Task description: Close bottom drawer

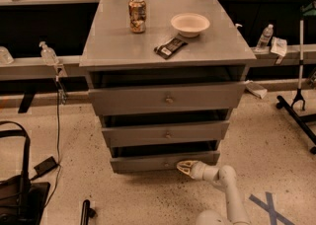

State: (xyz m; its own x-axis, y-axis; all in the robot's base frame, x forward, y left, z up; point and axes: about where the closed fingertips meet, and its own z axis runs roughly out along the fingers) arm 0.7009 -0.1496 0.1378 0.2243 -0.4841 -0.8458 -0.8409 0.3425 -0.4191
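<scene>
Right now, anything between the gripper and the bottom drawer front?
Nothing. In the camera view the gripper sits right at the bottom drawer front, right of centre; no gap shows.

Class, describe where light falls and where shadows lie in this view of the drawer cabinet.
Camera view: overhead light gives the cabinet top a soft sheen; dark shadow fills the gaps above all three drawers, including the bottom drawer; the pale gripper, at that drawer's front right of centre, is well lit.
</scene>
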